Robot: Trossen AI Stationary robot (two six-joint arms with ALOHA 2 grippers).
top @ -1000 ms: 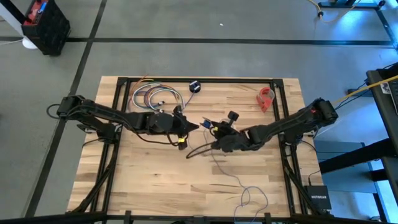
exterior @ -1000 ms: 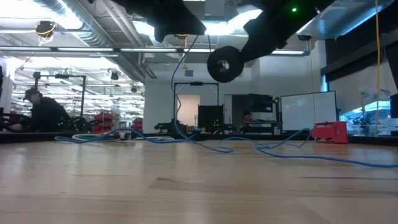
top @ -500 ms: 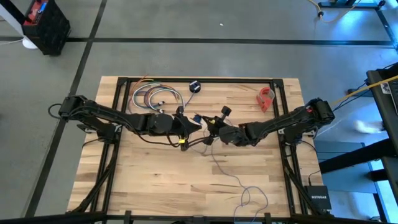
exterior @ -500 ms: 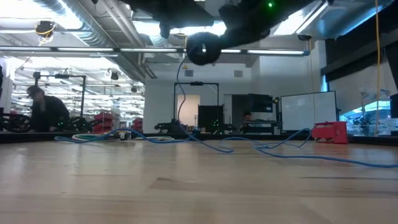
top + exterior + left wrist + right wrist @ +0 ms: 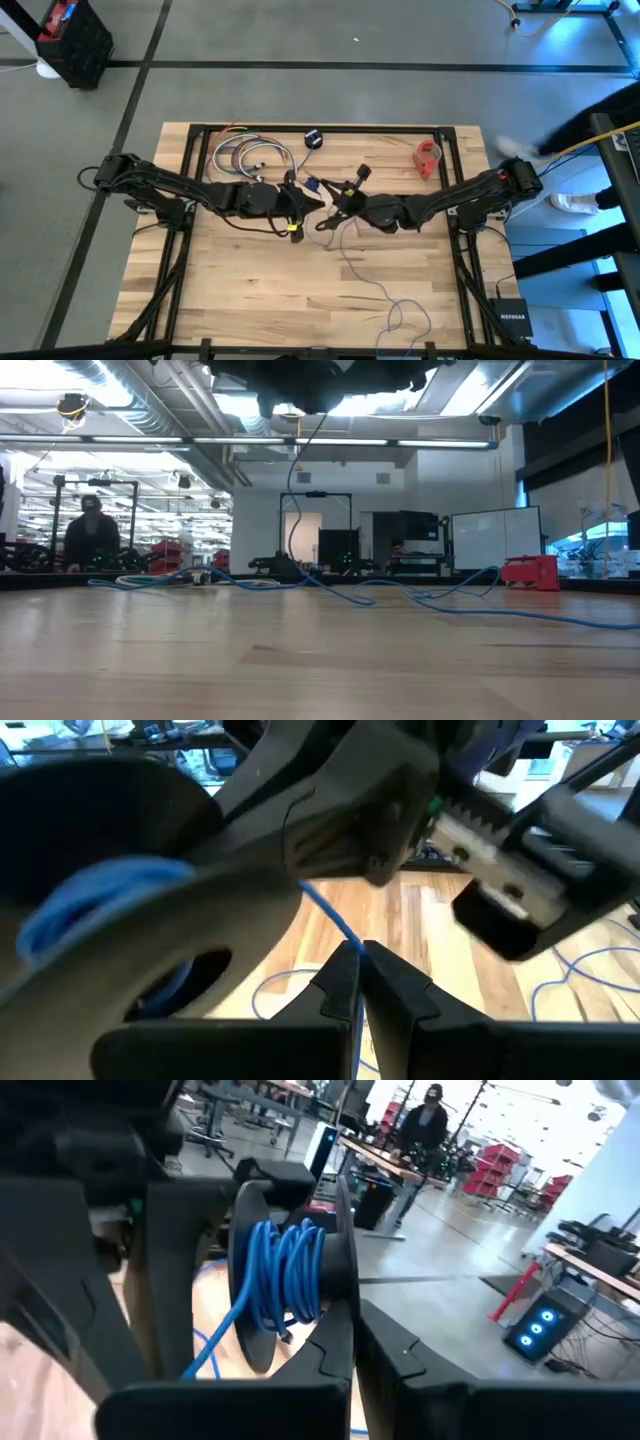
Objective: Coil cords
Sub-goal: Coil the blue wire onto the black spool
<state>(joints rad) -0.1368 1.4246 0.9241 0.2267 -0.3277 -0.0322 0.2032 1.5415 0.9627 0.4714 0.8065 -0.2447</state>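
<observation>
The black spool [image 5: 285,1275] has blue cord wound between its two flanges. It hangs above the table's middle between both grippers [image 5: 314,186]. My right gripper [image 5: 350,1345] is shut on the spool. My left gripper [image 5: 358,970] faces it and is shut on the thin cord [image 5: 330,918] close to the big flange [image 5: 100,900]. The rest of the cord drops to the table [image 5: 296,500] and trails to a loose loop [image 5: 405,315] at the near edge. My left gripper pinches a single strand of the cord [image 5: 345,935] between its two fingertips, coming about level from the table's left. The strand runs up from the fingers toward the spool. My right gripper pinches the rim of the spool's one flange [image 5: 345,1295] between its two fingers, coming about level from the table's right. The spool is lifted clear of the table, its axis lying across the fingers.
A bundle of multicoloured cables [image 5: 248,155] lies at the far left. A small black and blue object [image 5: 313,138] sits at the far edge, a red object [image 5: 428,157] at the far right. A person [image 5: 590,125] passes beyond the table's right side.
My right gripper has risen and gone toward the table's left and far edge with the spool, tipping up a little to about level and rolling. In the low view the spool has climbed out of sight among the arms. The cord end on the table has stayed.
</observation>
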